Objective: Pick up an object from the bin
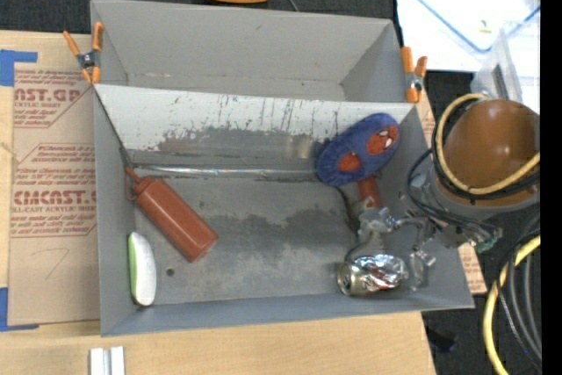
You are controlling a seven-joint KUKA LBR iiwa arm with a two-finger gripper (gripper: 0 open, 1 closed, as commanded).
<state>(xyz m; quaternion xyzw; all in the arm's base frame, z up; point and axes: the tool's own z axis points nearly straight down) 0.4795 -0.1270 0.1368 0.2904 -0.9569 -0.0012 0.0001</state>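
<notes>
Grey bin (237,39) seen from above. At the near left corner, a white bar with a green edge (141,268) lies along the left wall. Just beside it, a red-brown bottle (173,218) lies on its side, slanting from the left wall toward the middle of the floor. At the right, a blue oval cushion with red patches (357,148) leans against the back wall. In the near right corner lies a crumpled silver can (372,273). The gripper (400,238) is low at the right wall, just above and beside this can, the thing nearest to it; whether the gripper is open or closed cannot be told. The arm (490,147) with its orange-brown cover stands outside the right rim.
</notes>
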